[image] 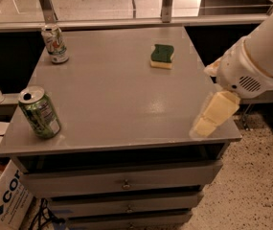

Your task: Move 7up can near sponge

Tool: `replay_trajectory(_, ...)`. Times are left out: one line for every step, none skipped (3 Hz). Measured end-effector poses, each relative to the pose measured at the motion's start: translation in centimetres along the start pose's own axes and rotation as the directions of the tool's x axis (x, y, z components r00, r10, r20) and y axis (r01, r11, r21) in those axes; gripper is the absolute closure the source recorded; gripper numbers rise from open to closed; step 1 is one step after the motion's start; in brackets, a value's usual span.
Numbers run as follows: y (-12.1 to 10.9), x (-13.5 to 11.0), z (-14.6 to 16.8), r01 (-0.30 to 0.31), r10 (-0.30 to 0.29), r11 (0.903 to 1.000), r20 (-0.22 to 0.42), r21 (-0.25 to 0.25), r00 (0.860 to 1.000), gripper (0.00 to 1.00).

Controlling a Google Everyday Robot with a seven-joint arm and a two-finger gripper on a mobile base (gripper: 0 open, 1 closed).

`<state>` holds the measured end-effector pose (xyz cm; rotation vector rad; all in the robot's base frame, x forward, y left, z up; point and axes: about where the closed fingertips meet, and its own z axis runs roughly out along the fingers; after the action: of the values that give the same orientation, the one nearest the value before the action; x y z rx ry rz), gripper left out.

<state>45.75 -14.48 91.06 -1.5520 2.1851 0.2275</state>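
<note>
While the 7up can (54, 43) stands far left on the surface (117, 95), well apart from the sponge (162, 55), the pincer (212, 114) hovers at the near right edge, its state unclear, the move not yet begun.

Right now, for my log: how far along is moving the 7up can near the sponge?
Nothing done yet: the 7up can stands at the back left corner of the table, apart from the sponge. The gripper hangs empty by the front right edge. Left: reach, grasp, carry, place.
</note>
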Motion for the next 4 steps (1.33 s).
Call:
replay_trajectory(0.0, -3.9, 3.2, -0.033, 0.042, 0.9981, 0.181, -0.053, 0.983, 0.00)
replay_trajectory(-0.4, -8.0, 5.0, -0.037, 0.060, 0.9964, 0.330, -0.076, 0.942, 0.00)
replay_trajectory(-0.5, -9.0, 5.0, -0.041, 0.066, 0.9964, 0.361, -0.075, 0.930, 0.00)
replay_trajectory(-0.5, -9.0, 5.0, -0.041, 0.066, 0.9964, 0.361, -0.075, 0.930, 0.00)
